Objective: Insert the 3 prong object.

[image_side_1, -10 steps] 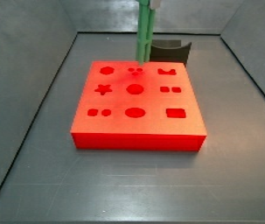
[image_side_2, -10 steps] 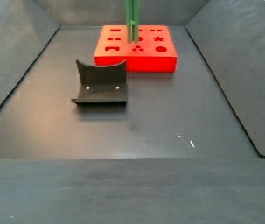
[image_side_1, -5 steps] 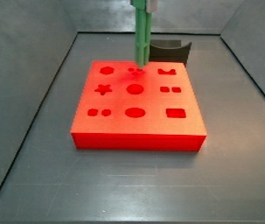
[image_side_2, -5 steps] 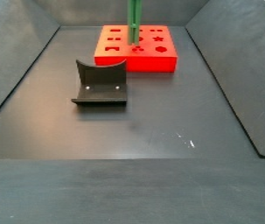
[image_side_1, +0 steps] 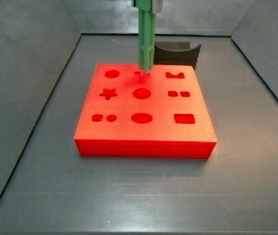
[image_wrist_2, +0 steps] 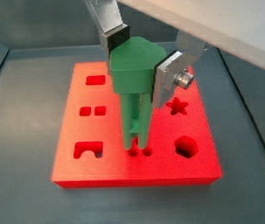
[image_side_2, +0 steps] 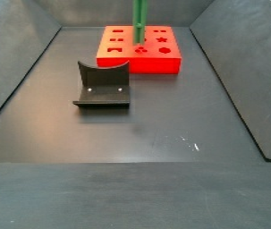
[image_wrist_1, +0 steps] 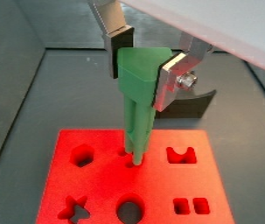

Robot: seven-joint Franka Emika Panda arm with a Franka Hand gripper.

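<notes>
The two-finger silver gripper [image_wrist_1: 144,59] clamps the wide top of the long, thin green 3 prong object [image_wrist_1: 135,114], holding it upright over the flat red block with shaped cut-outs [image_wrist_1: 100,179]. Its lower tip hovers just above the block near a small hole cluster [image_wrist_2: 138,150]. The dark L-shaped fixture [image_side_2: 103,85] stands apart from the block.

No text, label, brand, number or sign can be read in any view: not on the red block [image_side_1: 145,110], the 3 prong object [image_wrist_1: 135,109], the fixture [image_side_2: 103,85], nor the gripper [image_wrist_2: 142,59] closed on the green peg above the block.
</notes>
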